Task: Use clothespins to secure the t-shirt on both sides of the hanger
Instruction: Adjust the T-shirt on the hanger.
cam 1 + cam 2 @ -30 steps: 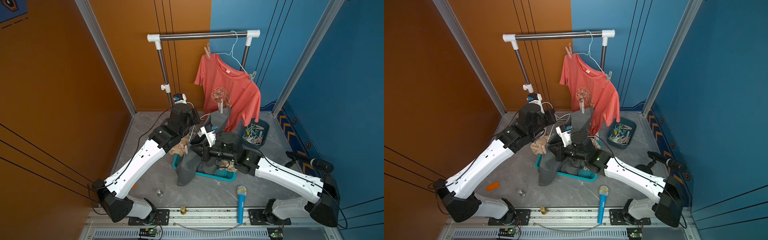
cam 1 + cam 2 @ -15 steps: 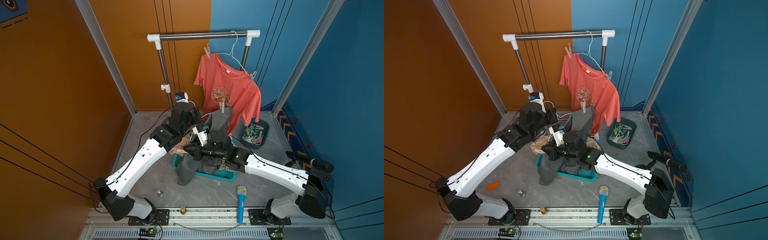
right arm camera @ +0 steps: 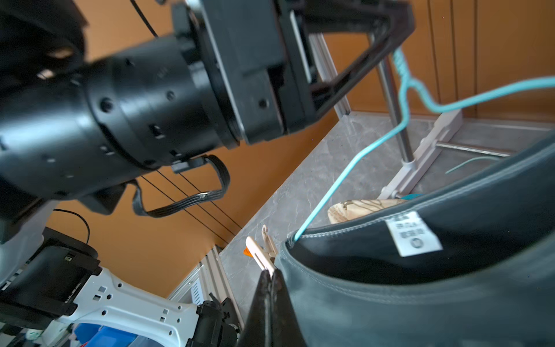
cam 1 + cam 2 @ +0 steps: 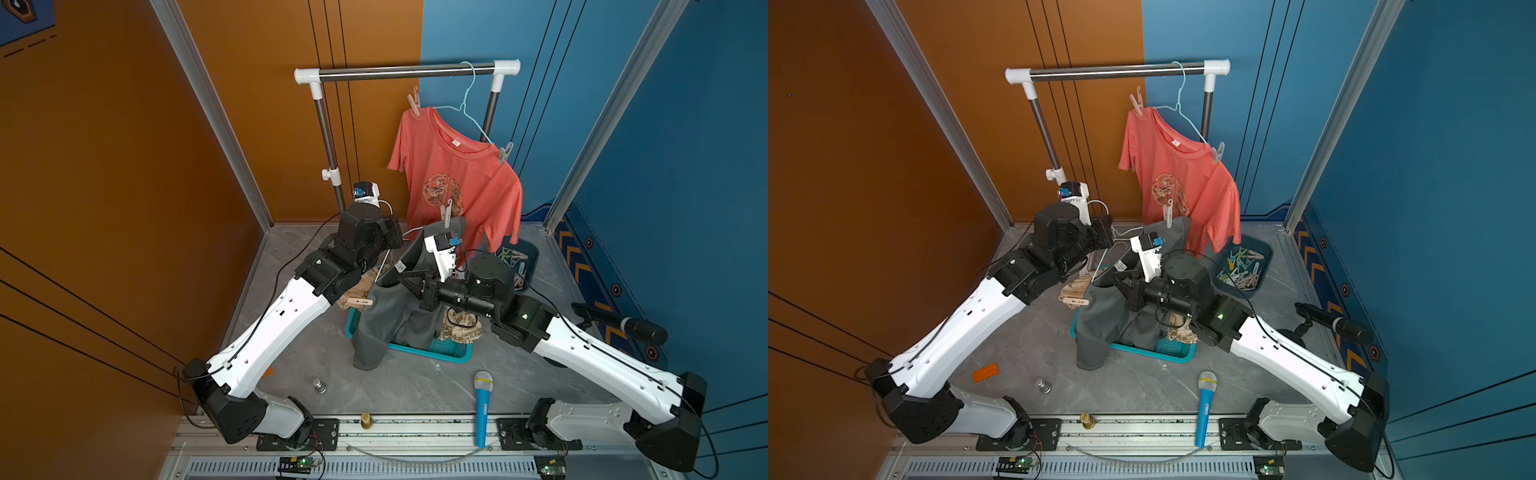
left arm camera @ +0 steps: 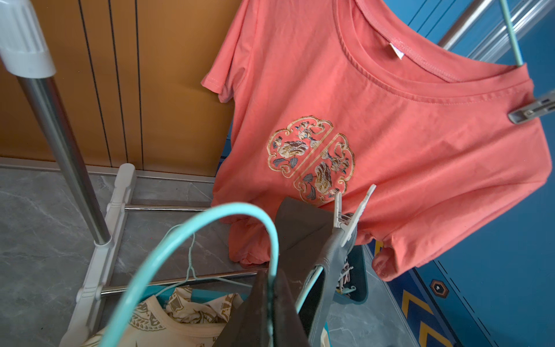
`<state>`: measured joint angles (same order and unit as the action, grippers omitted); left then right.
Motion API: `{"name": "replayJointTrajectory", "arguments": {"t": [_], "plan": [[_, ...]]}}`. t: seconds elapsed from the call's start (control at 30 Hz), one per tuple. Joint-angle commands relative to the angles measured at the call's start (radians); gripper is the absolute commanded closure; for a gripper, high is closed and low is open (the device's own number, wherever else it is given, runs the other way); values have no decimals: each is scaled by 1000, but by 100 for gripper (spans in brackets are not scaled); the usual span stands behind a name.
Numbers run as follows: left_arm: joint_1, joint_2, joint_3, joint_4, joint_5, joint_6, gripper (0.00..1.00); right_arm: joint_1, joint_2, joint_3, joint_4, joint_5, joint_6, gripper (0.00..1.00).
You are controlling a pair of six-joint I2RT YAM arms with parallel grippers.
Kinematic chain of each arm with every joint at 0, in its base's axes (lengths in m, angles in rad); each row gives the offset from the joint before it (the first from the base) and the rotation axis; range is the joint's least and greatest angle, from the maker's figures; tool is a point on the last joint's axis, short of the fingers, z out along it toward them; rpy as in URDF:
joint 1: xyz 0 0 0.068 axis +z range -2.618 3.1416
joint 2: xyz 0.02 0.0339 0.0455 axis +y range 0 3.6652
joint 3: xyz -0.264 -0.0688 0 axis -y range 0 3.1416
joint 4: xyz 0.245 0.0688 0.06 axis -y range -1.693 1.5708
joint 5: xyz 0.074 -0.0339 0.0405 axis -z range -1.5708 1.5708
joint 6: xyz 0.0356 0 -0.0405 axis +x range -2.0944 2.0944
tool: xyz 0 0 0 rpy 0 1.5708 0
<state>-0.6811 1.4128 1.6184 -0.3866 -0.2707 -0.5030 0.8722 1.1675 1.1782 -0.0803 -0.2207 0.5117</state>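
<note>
Grey t-shirt point(image 4: 399, 320): draped on a teal hanger point(image 5: 192, 240) held over the teal basket point(image 4: 449, 353); its lower part sags over the basket's near rim onto the floor.
White clothespin point(image 5: 348, 216): already clipped on the shirt's shoulder farther from the basket, standing up in front of the coral t-shirt point(image 4: 461, 174).
Beige clothespin point(image 3: 264, 251): sits on the other shoulder, right at the seam where the hanger wire enters the fabric.
Left tool point(image 5: 270, 300): pressed together on the hanger's hook, carrying the whole thing.
Right tool point(image 3: 270, 297): pressed together, tips in the air by the grey shirt's collar, clear of the beige pin.
Step in hand: I judge both sides pinned, the second pin already on.
Next move: I'd check that the second pin bites both fabric and wire.
Clothespin tray point(image 4: 1246, 266): dark tray of spare pastel pins, just beyond the basket, beside the coral shirt's hem.
Around: a cream patterned garment point(image 4: 461, 330) in the basket; a blue toy microphone point(image 4: 482, 399) on the floor, nearer the rail than the basket.
In the way: the coral shirt hangs close behind the grey one; the two arms crowd each other above the basket.
</note>
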Motion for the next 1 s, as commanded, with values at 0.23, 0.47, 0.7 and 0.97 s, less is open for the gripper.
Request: {"name": "replayJointTrajectory", "arguments": {"t": [0.23,0.47,0.7,0.97], "plan": [[6,-124,40,-135,246,273,100,-273,-168,61,-450,106,-335,40],[14,-205,44,-233,363,404,100,-339,-169,117,-614,6,-535,30],[21,-226,41,-284,405,463,100,-340,-225,125,-662,11,-622,33],[60,-255,74,-284,459,466,100,-367,-243,64,-676,-54,-595,30]]}}
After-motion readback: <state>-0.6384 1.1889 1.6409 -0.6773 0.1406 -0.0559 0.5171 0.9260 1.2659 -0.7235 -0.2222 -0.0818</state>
